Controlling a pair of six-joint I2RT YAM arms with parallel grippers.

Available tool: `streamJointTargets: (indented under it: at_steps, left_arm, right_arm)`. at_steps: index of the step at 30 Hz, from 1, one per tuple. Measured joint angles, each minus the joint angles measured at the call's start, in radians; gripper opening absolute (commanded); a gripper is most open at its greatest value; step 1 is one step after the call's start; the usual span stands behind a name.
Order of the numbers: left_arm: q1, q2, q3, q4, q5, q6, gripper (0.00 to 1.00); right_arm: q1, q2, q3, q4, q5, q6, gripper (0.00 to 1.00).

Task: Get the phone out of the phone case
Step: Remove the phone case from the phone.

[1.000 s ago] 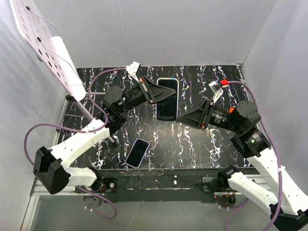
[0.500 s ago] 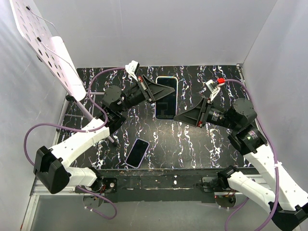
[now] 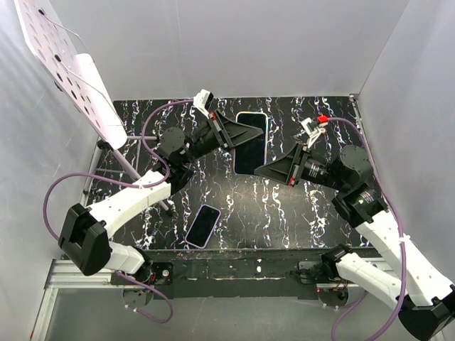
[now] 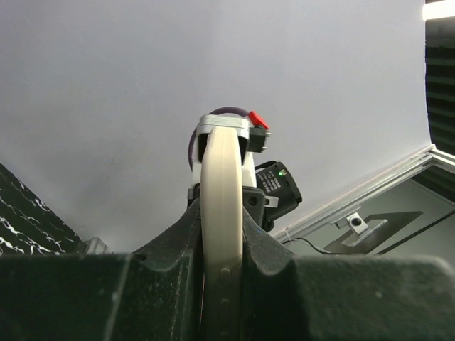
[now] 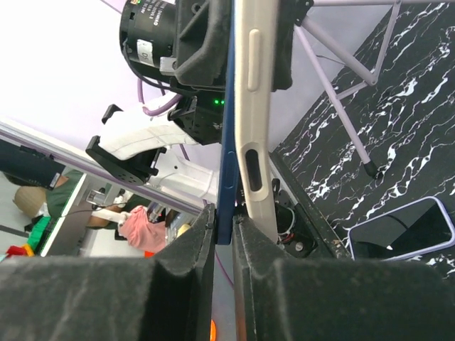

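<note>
The phone in its case [image 3: 250, 142] is held in the air over the middle of the table, between both grippers. My left gripper [image 3: 245, 135] is shut on its left side. In the left wrist view the cream case edge [image 4: 222, 206] stands clamped between my jaws. My right gripper [image 3: 263, 169] is shut beside its lower right corner. In the right wrist view my jaws are shut beside the dark blue phone edge [image 5: 226, 156], and the cream case [image 5: 254, 106] stands just outside them, parted a little from the phone at the near end.
A second phone [image 3: 202, 225] lies flat on the black marbled table [image 3: 298, 213] near the front left; it also shows in the right wrist view [image 5: 402, 231]. A white perforated board on a thin stand [image 3: 71, 71] leans at the far left. White walls surround the table.
The held phone has shifted slightly right and away, tilting a little. My right gripper has moved slightly left. The left arm has swung right.
</note>
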Motion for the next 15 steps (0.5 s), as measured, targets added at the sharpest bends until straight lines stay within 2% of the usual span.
streamJointTargets:
  at_steps: [1,3,5,6,8,10,15]
  left_arm:
    - [-0.002,-0.001,0.0,0.0,0.001,0.002,0.15]
    - [-0.005,-0.007,0.0,-0.013,0.005,0.021,0.46]
    - [-0.007,-0.017,-0.001,-0.045,0.012,0.038,0.65]
    - [-0.01,-0.025,-0.001,-0.067,0.016,0.049,0.71]
    - [-0.013,-0.051,-0.005,-0.114,0.032,0.072,0.79]
    - [-0.01,-0.087,-0.02,-0.152,0.04,0.107,0.82]
    - [0.014,-0.221,-0.066,-0.296,0.034,0.246,0.74]
  right_arm:
    - [0.0,-0.005,-0.008,0.009,0.0,0.01,0.01]
    - [0.0,-0.017,-0.024,0.013,0.003,0.028,0.01]
    - [0.0,-0.034,-0.037,0.016,0.009,0.034,0.01]
    - [0.0,-0.04,-0.044,0.015,0.021,0.034,0.01]
    - [-0.002,-0.052,-0.053,-0.006,0.045,0.041,0.01]
    - [-0.008,-0.069,-0.055,-0.038,0.065,0.046,0.01]
    - [-0.019,-0.129,-0.055,-0.08,0.103,0.073,0.01]
